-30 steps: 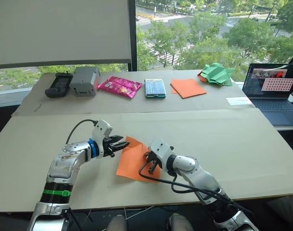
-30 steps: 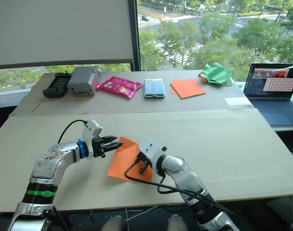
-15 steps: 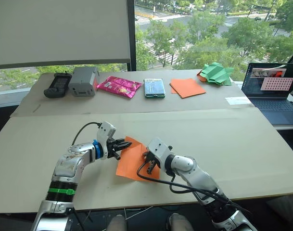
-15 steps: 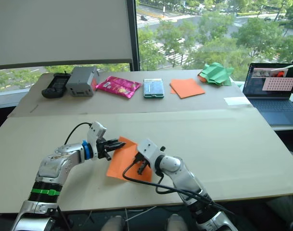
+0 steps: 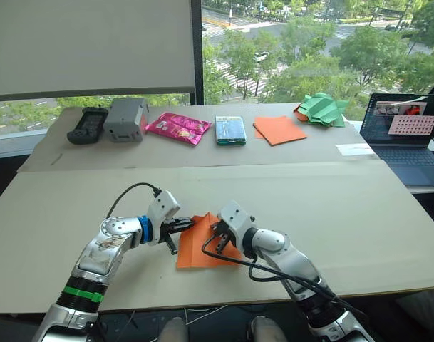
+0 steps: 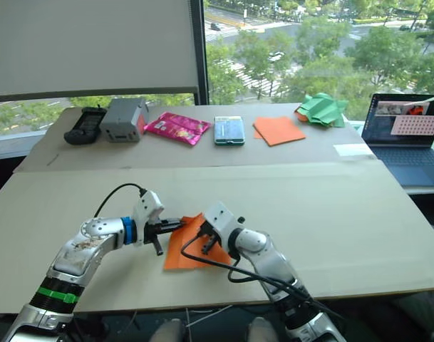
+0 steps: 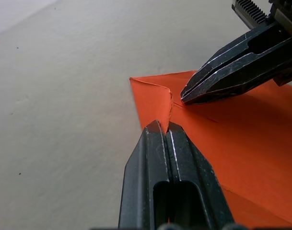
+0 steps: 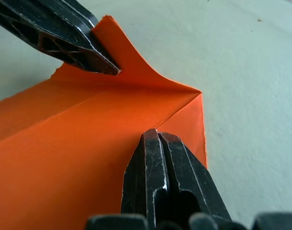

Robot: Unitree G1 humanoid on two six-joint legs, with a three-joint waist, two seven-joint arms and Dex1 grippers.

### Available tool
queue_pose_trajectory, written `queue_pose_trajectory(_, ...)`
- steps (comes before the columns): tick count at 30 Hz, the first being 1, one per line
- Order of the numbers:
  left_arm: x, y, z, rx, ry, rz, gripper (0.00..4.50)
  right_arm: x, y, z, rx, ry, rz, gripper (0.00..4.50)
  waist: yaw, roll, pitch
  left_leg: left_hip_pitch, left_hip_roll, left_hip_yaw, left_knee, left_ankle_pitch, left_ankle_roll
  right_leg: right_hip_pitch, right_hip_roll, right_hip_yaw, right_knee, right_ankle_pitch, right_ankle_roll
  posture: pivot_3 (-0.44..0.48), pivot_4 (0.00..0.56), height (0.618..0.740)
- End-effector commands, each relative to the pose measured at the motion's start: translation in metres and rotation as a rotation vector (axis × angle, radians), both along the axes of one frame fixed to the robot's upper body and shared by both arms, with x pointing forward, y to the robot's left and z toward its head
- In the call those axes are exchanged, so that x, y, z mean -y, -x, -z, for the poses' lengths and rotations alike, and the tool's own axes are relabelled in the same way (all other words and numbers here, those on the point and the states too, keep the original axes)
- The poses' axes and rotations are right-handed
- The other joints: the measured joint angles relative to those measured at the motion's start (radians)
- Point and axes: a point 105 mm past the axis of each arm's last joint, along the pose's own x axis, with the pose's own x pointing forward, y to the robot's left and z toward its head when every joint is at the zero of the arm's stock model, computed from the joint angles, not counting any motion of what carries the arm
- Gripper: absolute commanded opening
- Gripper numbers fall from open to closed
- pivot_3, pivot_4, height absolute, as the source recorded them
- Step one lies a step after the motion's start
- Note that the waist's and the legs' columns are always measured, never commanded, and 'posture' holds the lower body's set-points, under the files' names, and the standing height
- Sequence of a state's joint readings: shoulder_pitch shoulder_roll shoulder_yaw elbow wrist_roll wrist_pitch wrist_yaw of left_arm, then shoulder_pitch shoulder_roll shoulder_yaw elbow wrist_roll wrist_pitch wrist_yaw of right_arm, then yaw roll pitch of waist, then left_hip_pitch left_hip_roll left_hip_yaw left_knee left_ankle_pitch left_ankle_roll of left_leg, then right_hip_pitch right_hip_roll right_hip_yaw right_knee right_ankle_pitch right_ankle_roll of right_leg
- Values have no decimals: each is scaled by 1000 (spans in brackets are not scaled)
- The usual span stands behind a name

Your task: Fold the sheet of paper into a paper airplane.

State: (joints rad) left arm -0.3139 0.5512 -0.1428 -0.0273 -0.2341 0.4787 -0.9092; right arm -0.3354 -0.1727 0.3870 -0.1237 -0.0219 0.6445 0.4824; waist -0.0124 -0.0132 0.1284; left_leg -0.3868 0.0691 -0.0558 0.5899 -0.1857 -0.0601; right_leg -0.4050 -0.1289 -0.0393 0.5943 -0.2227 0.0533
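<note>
The sheet of paper (image 5: 199, 245) (corner now folded over) has narrowed

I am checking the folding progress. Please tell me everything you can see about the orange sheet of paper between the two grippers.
The sheet of paper is thin, bright orange, lying on the near table. One corner is folded over and curls upward. The shut left gripper pinches the raised corner and the shut right gripper presses its tips on it near that fold.
</note>
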Motion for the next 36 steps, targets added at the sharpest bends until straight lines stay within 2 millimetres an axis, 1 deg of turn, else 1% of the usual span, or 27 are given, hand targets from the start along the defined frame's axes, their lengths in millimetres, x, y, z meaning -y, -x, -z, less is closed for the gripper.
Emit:
queue_pose_trajectory(1, 6, 3, 0, 19, -14, 38, 34, 4, -8, -4, -20, -50, 49, 0, 0, 1, 0, 0, 0, 0, 0, 0, 0, 0, 0, 0, 0, 0, 0, 0, 150, 706)
queue_pose_trajectory(5, 9, 7, 11, -4, -40, 70, 34, 7, -14, -13, -13, -109, 89, 0, 1, 1, 1, -1, 0, 0, 0, 0, 0, 0, 0, 0, 0, 0, 0, 0, 150, 706)
queue_pose_trajectory(11, 13, 9, 19, -20, -67, 96, 34, 7, -22, -24, -2, -181, 122, 0, 0, 2, 1, -1, 0, 0, 0, 1, 1, 0, 0, 0, 0, 0, 0, 0, 150, 706)
queue_pose_trajectory(19, 12, 8, 21, -19, -97, 111, 34, -11, -23, -28, 26, -175, 72, 0, 0, 3, 1, -2, 0, 0, 0, 1, 2, 0, 0, 0, 0, 0, 0, 0, 150, 706)
queue_pose_trajectory(21, 11, 8, 20, -18, -98, 112, 34, -12, -23, -23, 22, -146, 73, 0, 0, 3, 1, -1, 0, 0, 0, 1, 2, 0, 0, 0, 0, 0, 0, 0, 150, 706)
queue_pose_trajectory(25, 10, 9, 20, -12, -107, 118, 34, -10, -23, -5, 3, -47, 73, 0, -1, 3, 1, -1, 0, 0, 0, 2, 2, 0, 0, 0, 1, 0, 0, 0, 150, 706)
queue_pose_trajectory(28, 10, 9, 19, -10, -107, 119, 34, -8, -24, 2, -17, -25, 89, 0, -1, 3, 1, -1, 0, 0, 0, 1, 2, 0, 0, 0, 0, 0, 0, 0, 150, 706)
queue_pose_trajectory(32, 8, 9, 19, -4, -110, 114, 34, -6, -22, 14, -45, 46, 78, 0, -1, 3, 0, 0, 0, 0, 0, 1, 2, 0, 0, 0, 1, 0, 0, 0, 150, 706)
queue_pose_trajectory(33, 8, 10, 18, -5, -107, 113, 434, -6, -21, 17, -55, 53, 76, 0, -1, 4, 0, 0, 0, 0, 0, 1, 2, 0, 0, 0, 1, 0, 0, 0, 150, 706)
queue_pose_trajectory(34, 7, 10, 17, -6, -105, 116, 554, -6, -21, 18, -60, 62, 77, 0, -2, 4, 0, 0, 0, 0, 0, 1, 2, 0, 0, 0, 1, 0, 0, 0, 150, 706)
queue_pose_trajectory(35, 6, 12, 16, -12, -98, 122, 812, -5, -21, 20, -61, 68, 78, 0, -2, 4, 0, 0, 0, 0, 0, 1, 2, 1, 0, 0, 1, 0, 0, 0, 150, 706)
queue_pose_trajectory(36, 6, 13, 14, -16, -92, 125, 1217, -6, -20, 20, -63, 68, 78, 0, -2, 4, 0, 0, 0, 0, 0, 1, 2, 1, 0, 0, 1, 0, 0, 0, 150, 706)
